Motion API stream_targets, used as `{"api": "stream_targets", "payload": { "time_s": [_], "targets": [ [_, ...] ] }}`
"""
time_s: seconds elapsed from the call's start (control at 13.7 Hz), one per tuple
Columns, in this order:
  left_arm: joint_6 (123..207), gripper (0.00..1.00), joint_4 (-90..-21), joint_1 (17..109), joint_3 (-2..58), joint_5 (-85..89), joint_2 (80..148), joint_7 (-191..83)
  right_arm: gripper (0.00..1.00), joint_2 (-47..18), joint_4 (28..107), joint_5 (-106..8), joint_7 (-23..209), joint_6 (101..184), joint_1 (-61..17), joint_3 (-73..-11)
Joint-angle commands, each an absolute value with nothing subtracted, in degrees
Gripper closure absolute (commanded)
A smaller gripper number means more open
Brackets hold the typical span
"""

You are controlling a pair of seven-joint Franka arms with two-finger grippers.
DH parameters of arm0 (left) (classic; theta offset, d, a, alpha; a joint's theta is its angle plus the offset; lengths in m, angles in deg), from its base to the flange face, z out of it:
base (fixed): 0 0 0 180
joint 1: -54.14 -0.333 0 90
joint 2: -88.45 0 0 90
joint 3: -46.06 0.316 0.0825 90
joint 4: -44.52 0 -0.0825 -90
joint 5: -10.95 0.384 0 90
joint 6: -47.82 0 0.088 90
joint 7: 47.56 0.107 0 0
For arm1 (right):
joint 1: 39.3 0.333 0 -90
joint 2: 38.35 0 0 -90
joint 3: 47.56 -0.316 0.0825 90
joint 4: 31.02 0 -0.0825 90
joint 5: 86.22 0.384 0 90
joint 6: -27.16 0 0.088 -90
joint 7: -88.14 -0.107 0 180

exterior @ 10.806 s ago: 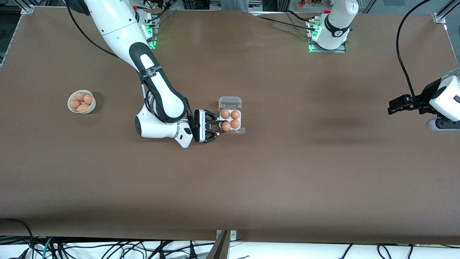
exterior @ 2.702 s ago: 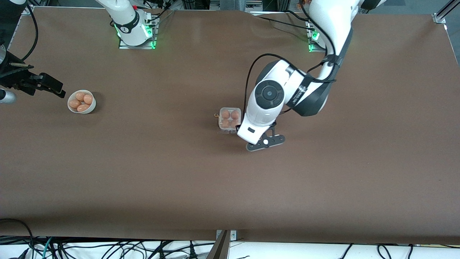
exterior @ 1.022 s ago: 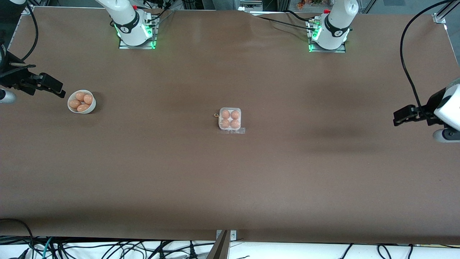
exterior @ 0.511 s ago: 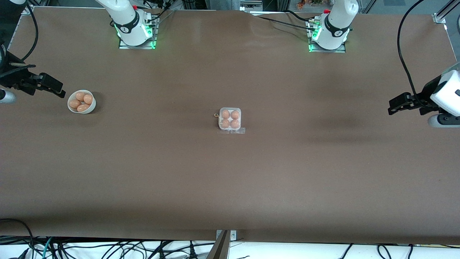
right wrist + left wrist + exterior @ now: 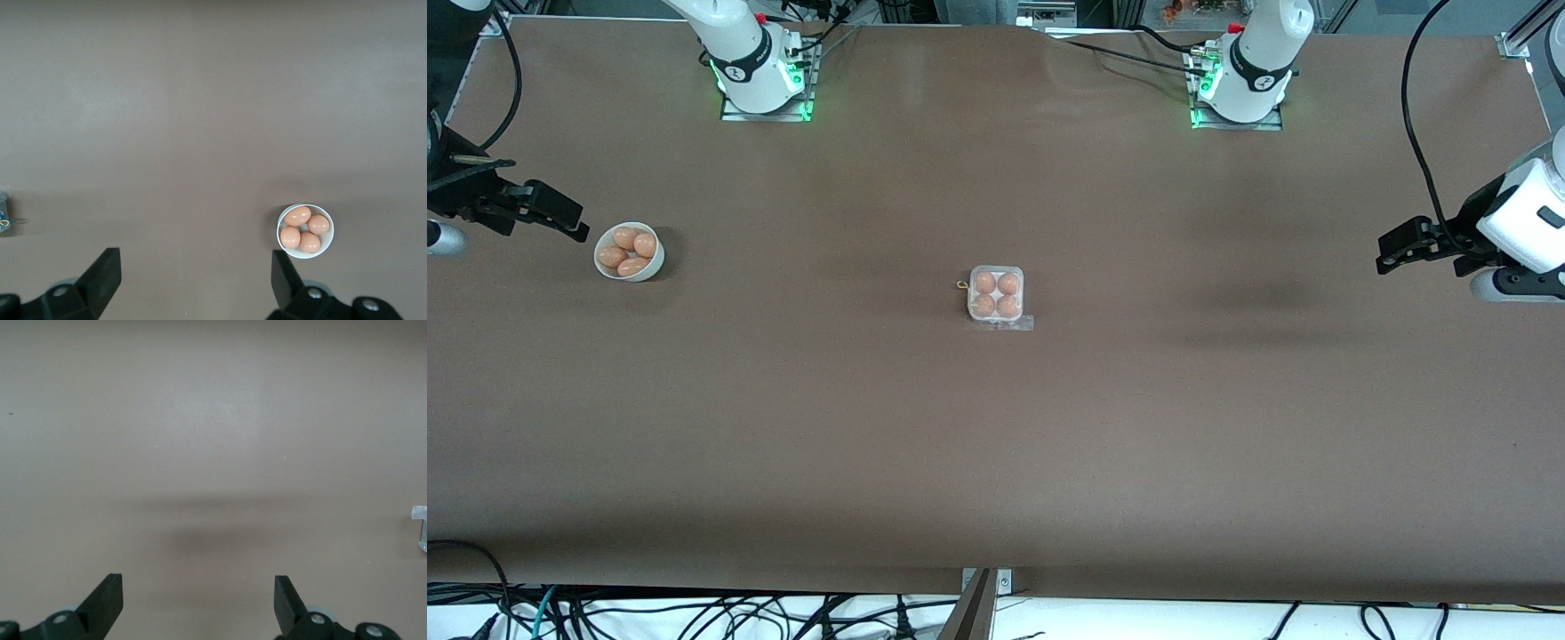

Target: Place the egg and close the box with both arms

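The clear box point(image 5: 996, 295) sits at the table's middle with its lid shut over several orange-brown eggs point(image 5: 984, 283). A sliver of it shows in the left wrist view point(image 5: 420, 528) and in the right wrist view point(image 5: 3, 215). My left gripper point(image 5: 1389, 250) is open and empty, up over the left arm's end of the table; in its wrist view point(image 5: 198, 597) only bare table lies between the fingers. My right gripper point(image 5: 569, 223) is open and empty, over the right arm's end, beside the bowl; its wrist view point(image 5: 195, 275) shows bare table between the fingers.
A round white bowl point(image 5: 652, 265) with several more eggs stands near the right arm's end; it also shows in the right wrist view point(image 5: 283, 221). Brown table point(image 5: 996, 462) spreads all round the box. Cables hang along the table's front edge.
The lid went from open to shut on the box. The left arm has pulled back from the box to its end and has now drifted a little farther up. The right arm has not moved lately.
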State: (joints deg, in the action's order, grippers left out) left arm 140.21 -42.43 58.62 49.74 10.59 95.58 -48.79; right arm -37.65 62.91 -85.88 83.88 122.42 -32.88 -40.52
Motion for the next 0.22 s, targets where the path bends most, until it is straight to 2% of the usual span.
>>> {"api": "stream_targets", "payload": {
  "time_s": [0.0,0.15],
  "targets": [
    [141.2,0.00,-44.3,57.8,49.1,9.7,93.9,-47.5,0.00,-38.0,62.6,-85.1,83.2,121.7,-33.0,-40.6],
    [141.1,0.00,-44.4,57.8,49.1,9.7,93.6,-47.5,0.00,-38.0,62.7,-85.1,83.2,121.7,-33.0,-40.6]
  ]
}}
